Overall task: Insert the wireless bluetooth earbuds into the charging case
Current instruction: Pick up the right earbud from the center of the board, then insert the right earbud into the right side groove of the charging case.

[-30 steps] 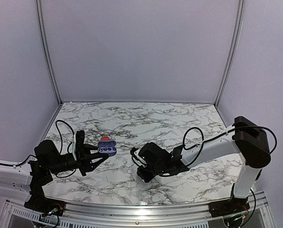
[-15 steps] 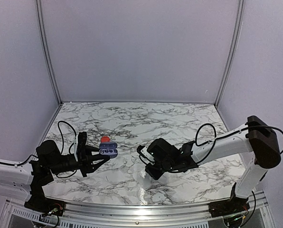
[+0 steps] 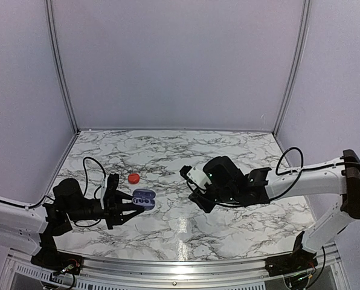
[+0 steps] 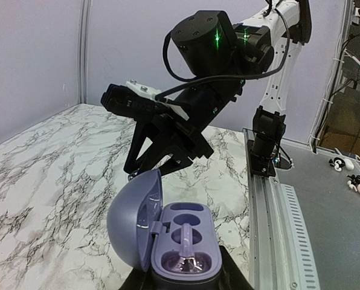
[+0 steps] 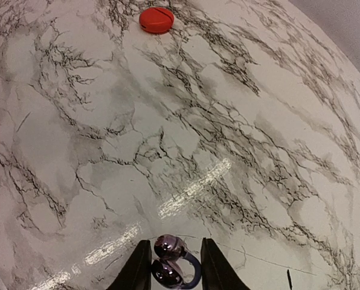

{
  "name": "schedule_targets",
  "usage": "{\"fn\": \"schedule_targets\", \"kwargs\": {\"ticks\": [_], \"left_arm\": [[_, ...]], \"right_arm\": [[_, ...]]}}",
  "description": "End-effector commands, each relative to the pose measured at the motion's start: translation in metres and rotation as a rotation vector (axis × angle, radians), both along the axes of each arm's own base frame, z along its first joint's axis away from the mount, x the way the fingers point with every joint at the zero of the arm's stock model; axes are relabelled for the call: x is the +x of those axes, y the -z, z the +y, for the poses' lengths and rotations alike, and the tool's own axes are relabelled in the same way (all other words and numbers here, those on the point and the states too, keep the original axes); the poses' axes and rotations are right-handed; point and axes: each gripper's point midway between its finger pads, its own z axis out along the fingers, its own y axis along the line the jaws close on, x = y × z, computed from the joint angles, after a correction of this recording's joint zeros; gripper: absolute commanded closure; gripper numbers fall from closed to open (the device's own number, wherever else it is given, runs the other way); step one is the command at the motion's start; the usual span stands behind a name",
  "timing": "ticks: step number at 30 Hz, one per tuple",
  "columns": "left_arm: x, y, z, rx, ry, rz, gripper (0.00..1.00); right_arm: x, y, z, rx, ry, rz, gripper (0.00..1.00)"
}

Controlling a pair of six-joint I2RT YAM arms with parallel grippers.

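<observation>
My left gripper is shut on the open purple charging case, held well above the marble table. In the left wrist view the case faces up with its lid swung left. A glossy earbud sits in the nearest well; the two further wells are empty. My right gripper hangs above the table's middle, right of the case. In the right wrist view it is shut on a glossy silvery-purple earbud with a purple loop. The left wrist view shows that gripper beyond the lid.
A red round pebble-shaped piece with a seam lies on the table behind the case, also in the right wrist view. A metal rail runs along the table's near edge. Small bits lie on the grey floor beyond it.
My right gripper has risen from the table and moved back and right with the earbud. My left gripper has carried the case right and nearer, away from the red piece.
</observation>
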Motion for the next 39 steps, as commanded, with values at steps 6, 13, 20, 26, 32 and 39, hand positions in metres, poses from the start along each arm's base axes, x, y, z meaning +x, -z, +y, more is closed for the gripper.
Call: {"fn": "schedule_targets", "kwargs": {"ticks": [6,13,20,26,32,39], "left_arm": [[-0.012,-0.031,-0.014,-0.081,0.129,-0.085,1.0],[-0.011,-0.032,-0.016,-0.087,0.145,-0.083,1.0],[-0.017,-0.036,-0.019,-0.097,0.193,-0.089,1.0],[-0.02,-0.043,-0.021,-0.114,0.219,-0.085,1.0],[-0.019,-0.045,-0.021,-0.121,0.22,-0.084,1.0],[-0.018,-0.045,-0.022,-0.122,0.216,-0.08,1.0]], "right_arm": [[-0.015,-0.071,0.019,0.095,-0.158,-0.111,0.71],[-0.036,-0.107,0.027,0.127,-0.249,-0.166,0.71],[-0.063,-0.136,0.039,0.157,-0.359,-0.204,0.71],[-0.086,-0.156,0.051,0.185,-0.437,-0.222,0.71],[-0.107,-0.17,0.061,0.208,-0.496,-0.234,0.71],[-0.121,-0.176,0.068,0.199,-0.521,-0.259,0.71]]}}
